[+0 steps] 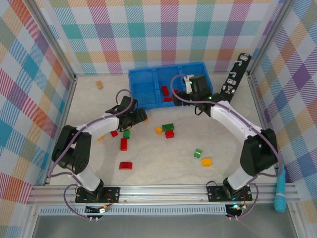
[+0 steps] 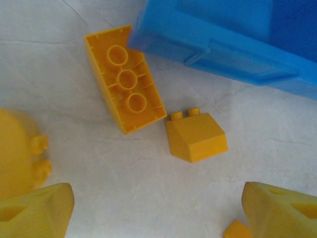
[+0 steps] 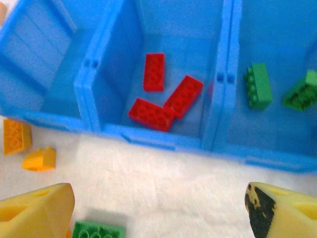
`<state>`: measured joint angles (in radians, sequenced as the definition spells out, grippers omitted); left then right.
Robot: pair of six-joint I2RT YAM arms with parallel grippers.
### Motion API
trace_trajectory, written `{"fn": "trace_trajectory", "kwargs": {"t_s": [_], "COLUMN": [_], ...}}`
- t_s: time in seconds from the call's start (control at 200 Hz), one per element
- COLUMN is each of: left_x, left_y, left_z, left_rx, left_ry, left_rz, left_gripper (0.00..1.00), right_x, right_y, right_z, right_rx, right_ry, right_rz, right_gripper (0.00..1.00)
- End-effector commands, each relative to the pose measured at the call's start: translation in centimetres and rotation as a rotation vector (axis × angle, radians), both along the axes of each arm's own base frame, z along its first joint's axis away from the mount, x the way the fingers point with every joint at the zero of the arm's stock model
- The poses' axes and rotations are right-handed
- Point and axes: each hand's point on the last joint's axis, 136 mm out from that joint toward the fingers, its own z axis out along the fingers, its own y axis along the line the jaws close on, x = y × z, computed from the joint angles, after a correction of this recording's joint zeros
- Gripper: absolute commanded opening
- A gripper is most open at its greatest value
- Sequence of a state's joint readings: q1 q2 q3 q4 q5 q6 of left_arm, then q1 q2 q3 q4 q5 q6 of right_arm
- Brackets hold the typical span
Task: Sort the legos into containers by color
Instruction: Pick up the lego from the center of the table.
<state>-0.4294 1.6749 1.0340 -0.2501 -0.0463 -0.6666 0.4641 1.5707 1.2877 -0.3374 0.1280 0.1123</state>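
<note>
Three red bricks (image 3: 152, 114) lie in the middle box of the blue bin (image 3: 148, 136) in the right wrist view, two of them touching. Two green bricks (image 3: 258, 85) lie in the box at 3 o'clock from them. From the top, the right arm hides much of that. The left wrist view gives a close look at a long yellow brick (image 2: 126, 87) lying hollow side up by the bin's outer wall. A small sloped yellow brick (image 2: 195, 136) sits just beside it at 4 o'clock. From the top, these two are mostly hidden. The left gripper (image 2: 157, 188) has its fingers spread wide over bare table and holds nothing. The right gripper (image 3: 158, 187) is spread wide too, with nothing between its fingers. It hangs over the table just in front of the bin, and a green brick (image 3: 96, 230) lies by its finger at 7 o'clock. The table (image 1: 163, 171) is pale with faint lines. More red, green and yellow bricks (image 1: 123, 144) lie loose in its middle, and the bin sits at 12 o'clock. A small tan block (image 1: 99, 84) lies at 11 o'clock. Plaid walls (image 1: 29, 74) in many colours stand all around.
</note>
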Motion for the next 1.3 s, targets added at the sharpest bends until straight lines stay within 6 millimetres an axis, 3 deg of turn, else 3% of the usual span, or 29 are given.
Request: {"fn": "trace_trajectory", "kwargs": {"t_s": [0.0, 0.22, 0.39, 0.55, 0.97, 1.29], "left_x": [2.1, 3.4, 3.9, 4.3, 4.3, 2.7], "left_y": [-1.8, -3.0, -3.2, -3.6, -4.0, -3.8], "left_z": [0.1, -1.6, -2.3, -3.0, -4.8, -5.4], "left_rx": [-0.048, -0.065, -0.056, -0.05, -0.036, -0.027], "left_ry": [-0.033, -0.021, -0.015, -0.004, 0.043, 0.087], "left_rz": [0.04, 0.058, 0.067, 0.065, 0.056, 0.039], "left_gripper": [0.86, 0.82, 0.8, 0.75, 0.48, 0.35], "right_x": [-1.5, -3.8, -4.2, -4.0, -3.4, -2.8], "right_y": [-1.2, -2.3, -2.6, -2.6, -2.5, -1.6], "right_z": [-0.5, -3.3, -4.4, -4.6, -5.1, -5.5], "right_rx": [0.019, 0.005, -0.009, -0.016, -0.04, -0.028], "right_ry": [0.012, 0.079, 0.101, 0.101, 0.106, 0.106], "right_rz": [-0.057, -0.075, -0.083, -0.079, -0.076, -0.038], "right_gripper": [0.89, 0.89, 0.89, 0.9, 0.9, 0.9]}}
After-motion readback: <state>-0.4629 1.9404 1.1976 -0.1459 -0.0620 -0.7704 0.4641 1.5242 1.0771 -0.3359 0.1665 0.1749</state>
